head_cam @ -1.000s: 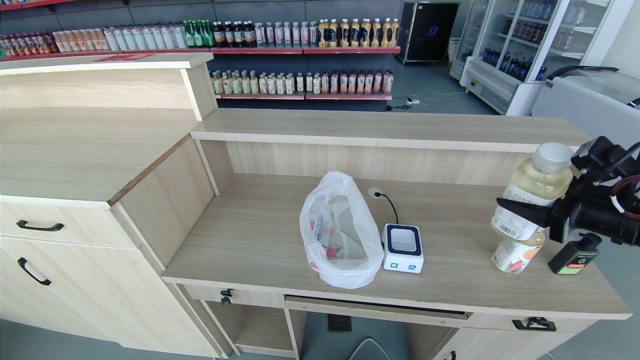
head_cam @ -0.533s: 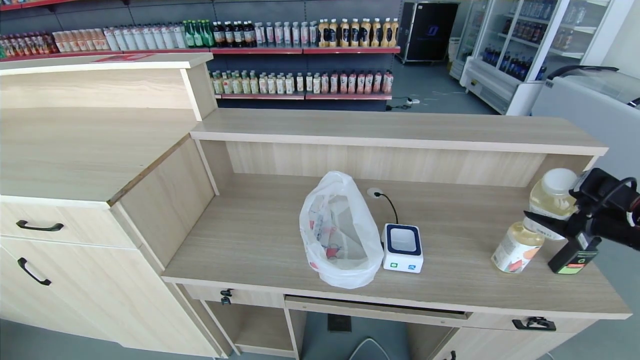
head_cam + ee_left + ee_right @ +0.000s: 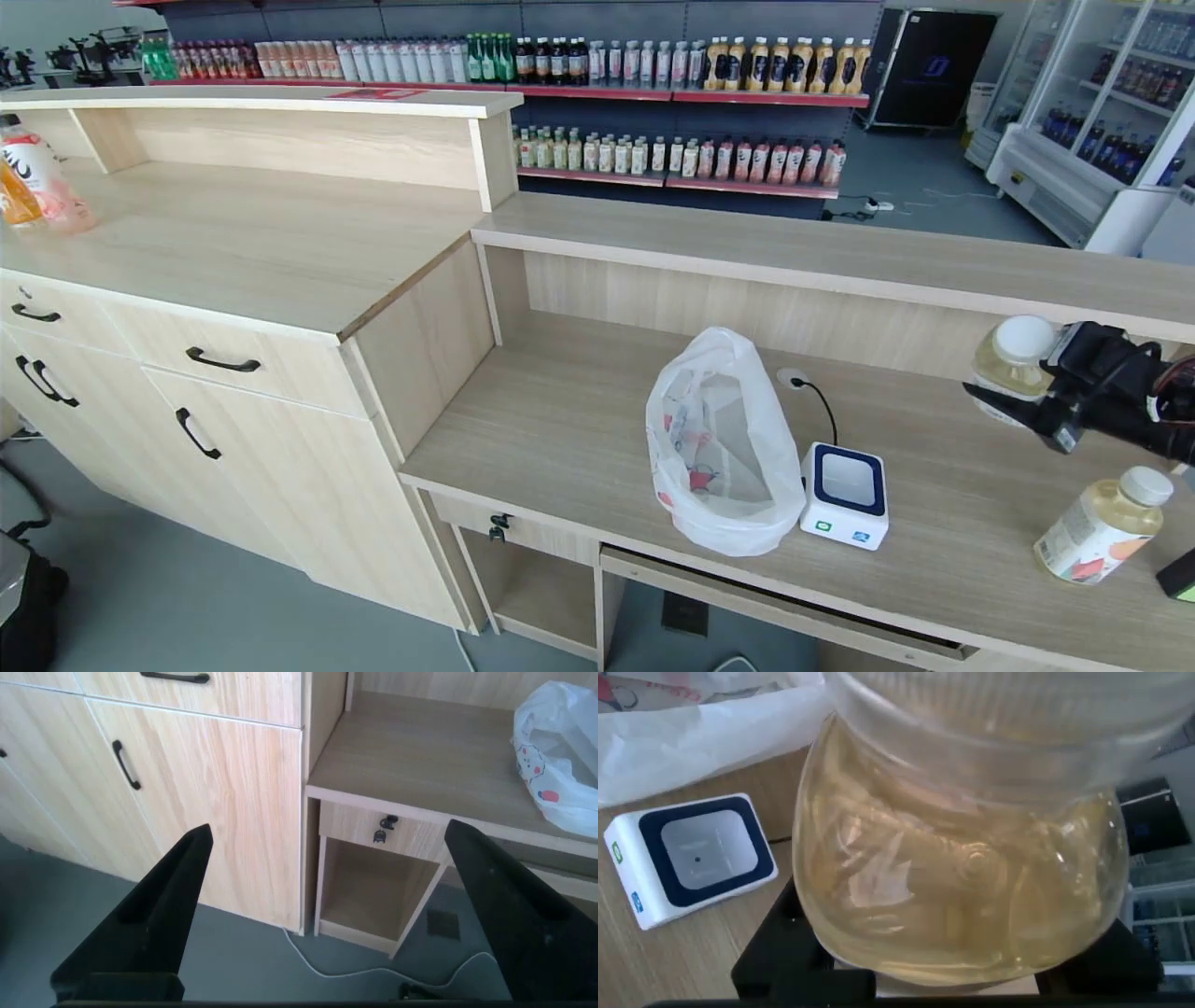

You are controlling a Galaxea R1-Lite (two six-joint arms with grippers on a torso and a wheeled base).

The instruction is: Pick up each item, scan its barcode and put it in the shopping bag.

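Fingers (image 3: pixel 999 401) of my right gripper (image 3: pixel 1016 387) are clenched on the juice bottle (image 3: pixel 997 366), right of the scanner (image 3: pixel 845 495) and well apart from it. The bottle has sunk lower this last second, while the head camera swung left. My left gripper (image 3: pixel 327 924) hangs spread, far left of the scanner. I judge scanning comes next; the shopping bag (image 3: pixel 724 439) touches the scanner.

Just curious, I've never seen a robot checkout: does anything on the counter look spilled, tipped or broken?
Nothing stands out. The bag stands open beside the scanner, a capped bottle stands on the counter, and the right gripper holds a second bottle; no spill shows.
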